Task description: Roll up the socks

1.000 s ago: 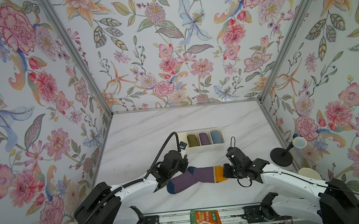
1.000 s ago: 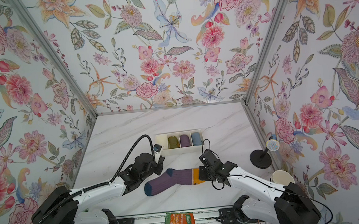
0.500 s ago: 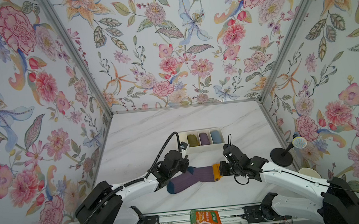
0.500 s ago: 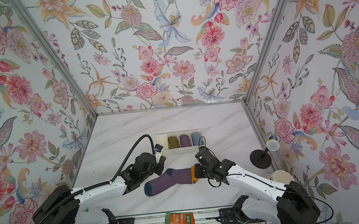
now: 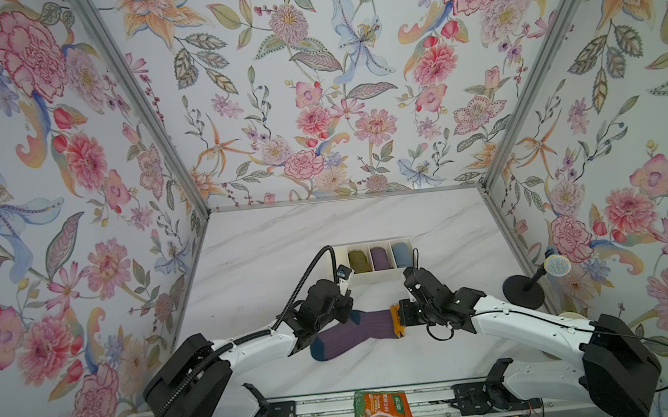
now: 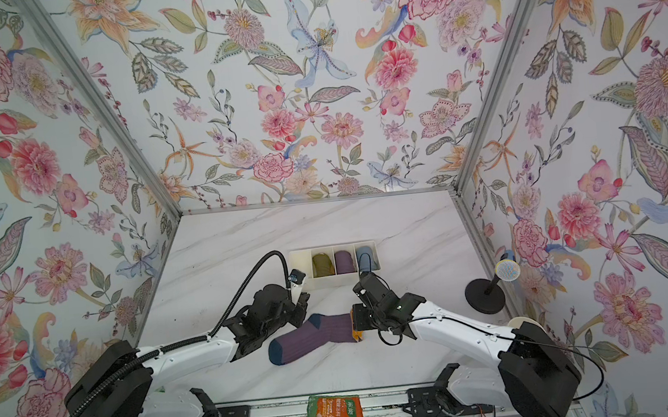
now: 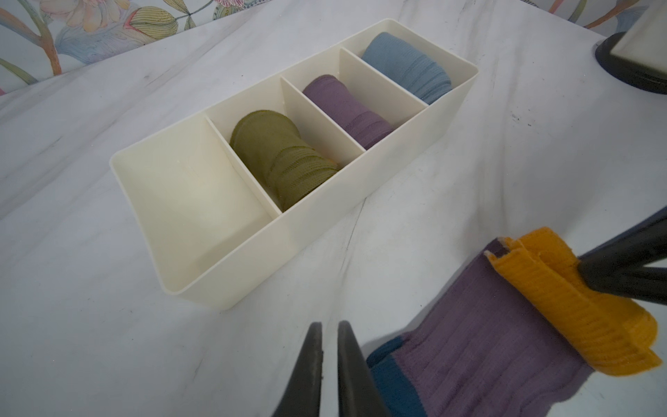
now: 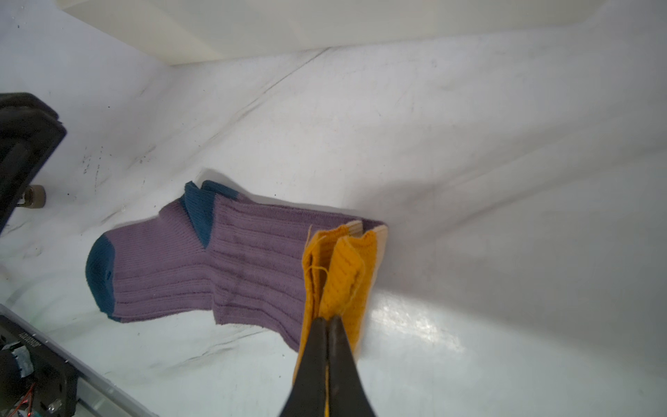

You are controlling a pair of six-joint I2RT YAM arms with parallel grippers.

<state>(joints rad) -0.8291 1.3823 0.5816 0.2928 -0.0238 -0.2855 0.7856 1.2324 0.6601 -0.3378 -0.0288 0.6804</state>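
The socks lie stacked on the marble table, purple ribbed with navy toe and heel. Their toes point to the front left. In the right wrist view my right gripper is shut on the mustard-yellow cuff of the socks, which is lifted and folded back over the leg. In both top views that gripper sits at the socks' right end. My left gripper hovers just beside the navy heel of the socks. Its jaws stand a narrow gap apart with only table showing between them.
A cream divided organizer stands just behind the socks. It holds an olive-green bundle, a purple bundle and a light blue bundle. A black stand is at the right, a snack packet on the front rail.
My right gripper has moved left with the cuff, folding it over the leg, so the socks look shorter. The left gripper's jaws have narrowed.
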